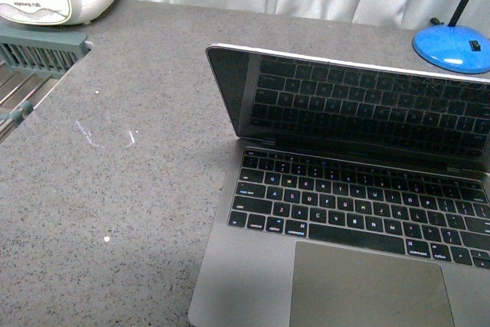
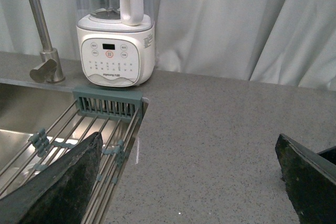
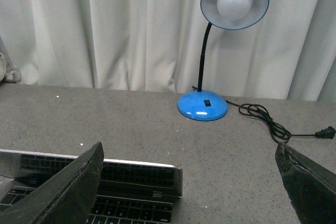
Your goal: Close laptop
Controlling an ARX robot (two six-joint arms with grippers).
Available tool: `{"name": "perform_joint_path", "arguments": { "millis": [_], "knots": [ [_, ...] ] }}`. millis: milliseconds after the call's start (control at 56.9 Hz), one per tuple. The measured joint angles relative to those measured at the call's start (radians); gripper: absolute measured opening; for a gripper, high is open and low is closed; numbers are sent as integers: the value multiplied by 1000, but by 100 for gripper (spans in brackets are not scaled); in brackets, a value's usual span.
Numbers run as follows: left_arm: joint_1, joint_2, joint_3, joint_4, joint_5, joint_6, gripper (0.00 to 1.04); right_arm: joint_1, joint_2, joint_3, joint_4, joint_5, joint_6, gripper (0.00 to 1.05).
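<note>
The space-grey laptop [image 1: 344, 212] lies open on the grey counter at the front right, black keys and big trackpad toward me. Its glossy dark screen [image 1: 360, 105] leans forward over the keyboard and mirrors the keys. Neither arm shows in the front view. My left gripper [image 2: 191, 182] is open and empty above bare counter beside the sink rack. My right gripper [image 3: 189, 192] is open and empty above the laptop; the screen's top edge and far corner [image 3: 131, 174] lie below between its fingers [image 3: 68, 190].
A white blender [image 2: 116, 51] stands at the back left by a tap [image 2: 44, 51] and a sink with a grey-green roll-up rack [image 2: 107, 103]. A blue desk lamp [image 3: 202, 104] with its cord [image 3: 273, 124] stands behind the laptop. White curtains close the back.
</note>
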Motion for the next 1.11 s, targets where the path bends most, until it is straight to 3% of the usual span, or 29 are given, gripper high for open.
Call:
{"name": "perform_joint_path", "arguments": {
  "millis": [70,141,616,809,897,950,1108],
  "knots": [
    [0,0,0,0,0,0,98,0,0,0,0,0,0,96],
    [0,0,0,0,0,1,88,0,0,0,0,0,2,88],
    [0,0,0,0,0,1,5,0,0,0,0,0,2,4],
    [0,3,0,5,9,-13,4,1,-1,0,3,6,8,1],
    [-45,-3,0,27,4,-275,4,68,-6,-2,132,111,230,1],
    [-38,-6,0,28,19,-426,4,75,-6,-2,137,100,361,1],
    [-79,2,0,31,-32,-496,4,52,-6,-2,119,100,459,1]
  ]
}}
